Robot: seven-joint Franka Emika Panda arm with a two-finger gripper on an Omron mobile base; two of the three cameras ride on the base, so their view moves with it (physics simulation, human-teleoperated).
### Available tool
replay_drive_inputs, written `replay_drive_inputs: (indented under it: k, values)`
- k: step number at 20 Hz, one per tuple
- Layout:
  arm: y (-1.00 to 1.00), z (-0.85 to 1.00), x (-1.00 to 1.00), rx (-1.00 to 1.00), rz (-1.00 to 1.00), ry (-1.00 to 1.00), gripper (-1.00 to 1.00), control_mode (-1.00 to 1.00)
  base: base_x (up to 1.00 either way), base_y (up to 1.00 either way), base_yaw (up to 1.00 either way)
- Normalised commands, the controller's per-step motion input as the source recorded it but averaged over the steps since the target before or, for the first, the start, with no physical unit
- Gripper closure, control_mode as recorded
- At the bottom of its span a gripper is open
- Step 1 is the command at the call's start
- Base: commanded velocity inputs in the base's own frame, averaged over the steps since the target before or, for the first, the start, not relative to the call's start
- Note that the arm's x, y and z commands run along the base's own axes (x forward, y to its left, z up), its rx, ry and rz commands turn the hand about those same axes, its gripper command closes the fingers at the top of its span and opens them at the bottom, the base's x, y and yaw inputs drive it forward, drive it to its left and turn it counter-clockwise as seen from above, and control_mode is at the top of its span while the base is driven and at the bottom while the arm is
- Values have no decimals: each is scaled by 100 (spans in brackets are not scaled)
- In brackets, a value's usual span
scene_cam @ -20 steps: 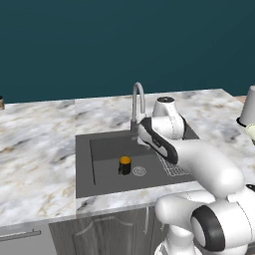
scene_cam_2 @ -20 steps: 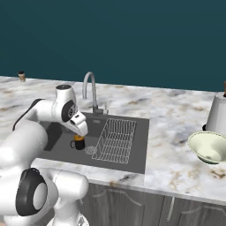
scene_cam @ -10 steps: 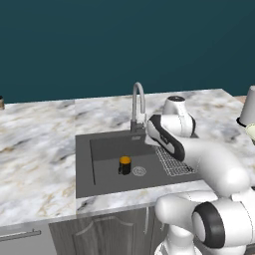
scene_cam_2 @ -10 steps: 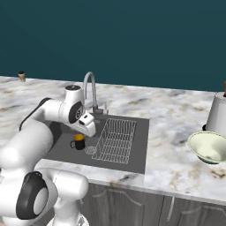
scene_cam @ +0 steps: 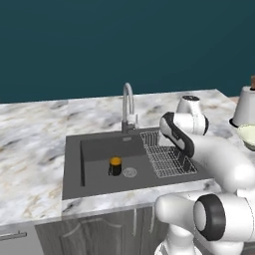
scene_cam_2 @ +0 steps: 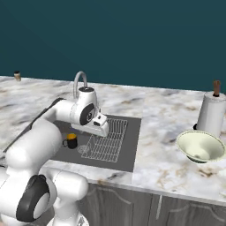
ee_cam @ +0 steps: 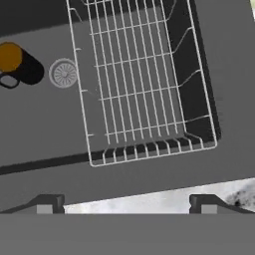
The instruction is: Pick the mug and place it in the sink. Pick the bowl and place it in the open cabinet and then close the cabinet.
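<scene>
The small black mug with its orange inside stands upright on the floor of the dark grey sink, beside the round drain. My gripper hangs open and empty above the wire rack, to the right of the mug and apart from it. On the counter at the far right rests the cream-white bowl. The cabinet is below the counter.
The curved metal faucet rises behind the basin, close to my arm. A tall grey-white cup-like object stands just behind the bowl. Marble counter stretches between sink and bowl.
My arm has swung right, away from the mug and over the wire rack. The mug stays where it was in the sink. The jaws remain open.
</scene>
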Motion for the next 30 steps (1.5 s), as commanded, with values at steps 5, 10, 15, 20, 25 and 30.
replay_drive_inputs:
  k: [5, 10, 15, 20, 25, 30]
  values:
    - [0, 0, 0, 0, 0, 0, -100, 100, -17, -100, 0]
    - [0, 0, 0, 0, 0, 0, -100, 100, -19, -100, 0]
    - [0, 0, 0, 0, 0, 0, -100, 100, -5, -99, 0]
    - [0, 0, 0, 0, 0, 0, -100, 100, 12, -84, 0]
    - [0, 0, 0, 0, 0, 0, -100, 100, 24, -54, 0]
    - [0, 0, 0, 0, 0, 0, -100, 100, 49, 35, -1]
